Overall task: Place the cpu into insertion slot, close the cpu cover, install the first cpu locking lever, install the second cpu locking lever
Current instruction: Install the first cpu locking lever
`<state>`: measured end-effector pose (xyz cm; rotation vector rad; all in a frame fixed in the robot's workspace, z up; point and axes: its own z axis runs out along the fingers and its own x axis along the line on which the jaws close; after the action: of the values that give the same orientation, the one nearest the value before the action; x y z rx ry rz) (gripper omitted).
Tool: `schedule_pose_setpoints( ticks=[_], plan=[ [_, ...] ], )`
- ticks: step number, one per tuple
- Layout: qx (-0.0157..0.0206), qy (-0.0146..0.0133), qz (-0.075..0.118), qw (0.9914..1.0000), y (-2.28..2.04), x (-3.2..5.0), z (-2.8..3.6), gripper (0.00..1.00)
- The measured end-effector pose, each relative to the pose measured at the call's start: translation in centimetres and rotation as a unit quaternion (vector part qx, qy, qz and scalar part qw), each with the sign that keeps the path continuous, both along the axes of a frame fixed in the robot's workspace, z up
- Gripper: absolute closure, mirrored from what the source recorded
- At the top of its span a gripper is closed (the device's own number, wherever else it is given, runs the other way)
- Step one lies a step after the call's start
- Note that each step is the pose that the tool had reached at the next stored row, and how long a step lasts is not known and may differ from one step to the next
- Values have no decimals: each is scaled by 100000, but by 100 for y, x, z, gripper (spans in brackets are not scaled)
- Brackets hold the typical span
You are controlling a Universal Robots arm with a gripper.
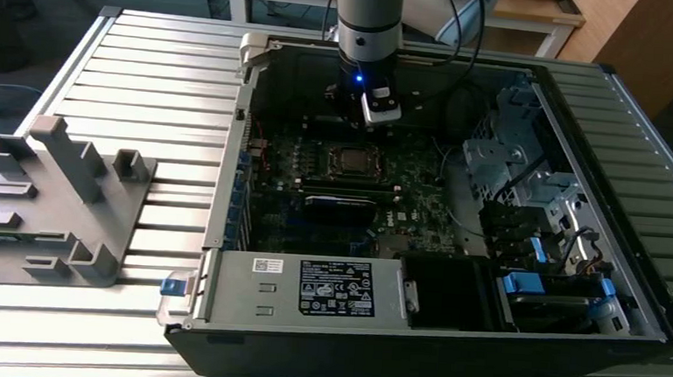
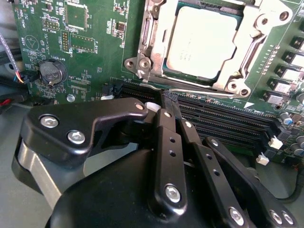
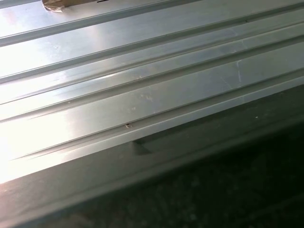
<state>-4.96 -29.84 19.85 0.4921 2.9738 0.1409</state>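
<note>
The cpu [image 2: 202, 40], a dull silver square, lies in the insertion slot [image 1: 351, 159] on the green motherboard. The cpu cover [image 2: 230, 81], a metal frame with a cut-out centre, lies flat around the chip. A thin metal lever rod [image 2: 199, 91] runs along the socket edge nearest the gripper. My gripper [image 2: 167, 102] hangs just above the board beside that edge, its black fingers [image 2: 166, 142] pressed together with nothing between them. In the exterior view the gripper [image 1: 364, 120] sits a little behind the socket, inside the open computer case.
Black memory slots [image 2: 223, 118] run between gripper and socket. A coin battery [image 2: 51, 72] sits on the board. The labelled power-supply box [image 1: 307, 287] fills the case front, drive cages [image 1: 513, 164] the exterior view's right. A grey fixture [image 1: 55, 206] stands on the ribbed table [image 3: 142, 95].
</note>
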Motion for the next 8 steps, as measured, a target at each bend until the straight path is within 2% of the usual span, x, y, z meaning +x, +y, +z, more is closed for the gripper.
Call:
schedule_pose_setpoints(
  ticks=[5,8],
  plan=[
    [-8,-4,-57,100000,0,0,0,90],
    [-9,-9,-857,99996,0,0,-2,90]
  ],
)
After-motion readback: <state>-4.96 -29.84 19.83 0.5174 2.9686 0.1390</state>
